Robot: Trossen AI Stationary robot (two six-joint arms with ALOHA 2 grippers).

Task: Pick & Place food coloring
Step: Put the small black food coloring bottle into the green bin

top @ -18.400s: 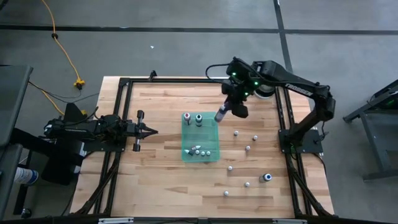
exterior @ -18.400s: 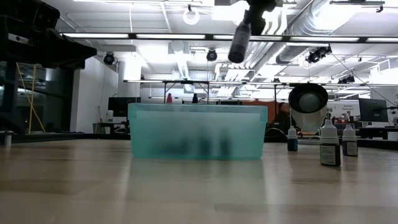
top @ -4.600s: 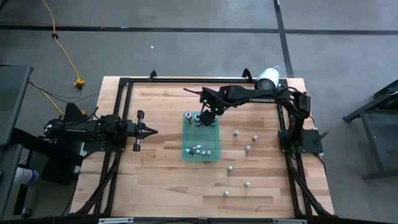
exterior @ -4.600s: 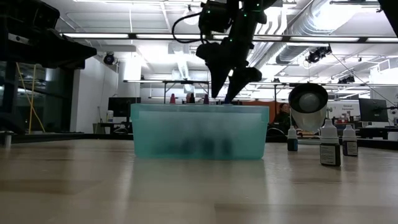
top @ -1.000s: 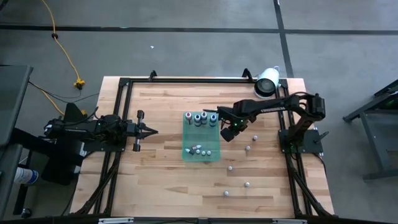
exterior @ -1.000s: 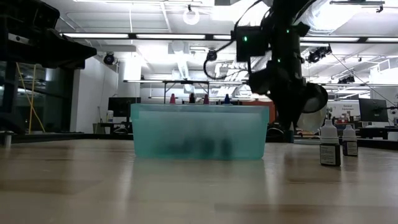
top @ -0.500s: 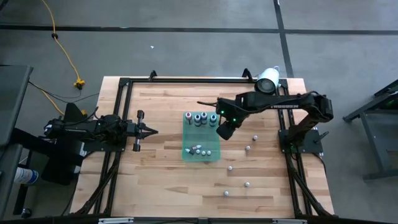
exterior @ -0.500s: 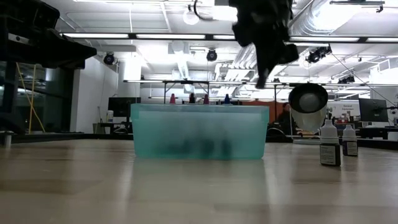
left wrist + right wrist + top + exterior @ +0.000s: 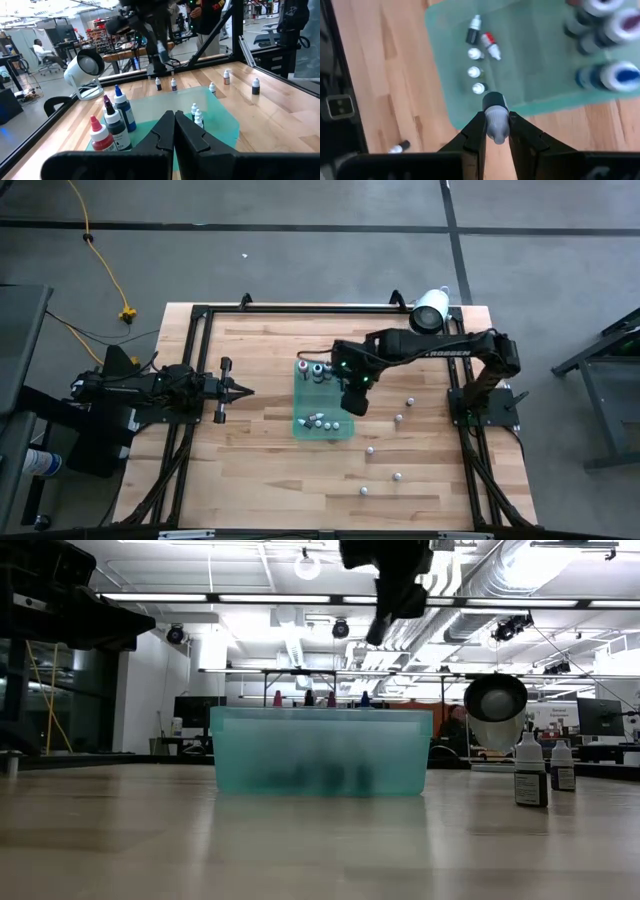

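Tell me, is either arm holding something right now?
Yes. The right gripper pinches a tiny greyish bottle by its cap between its fingers. The left gripper holds nothing.

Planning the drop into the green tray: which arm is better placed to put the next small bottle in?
The right arm. Its gripper is shut on a small bottle and hangs over the green tray. The left gripper is shut, holds nothing and sits off to the tray's side.
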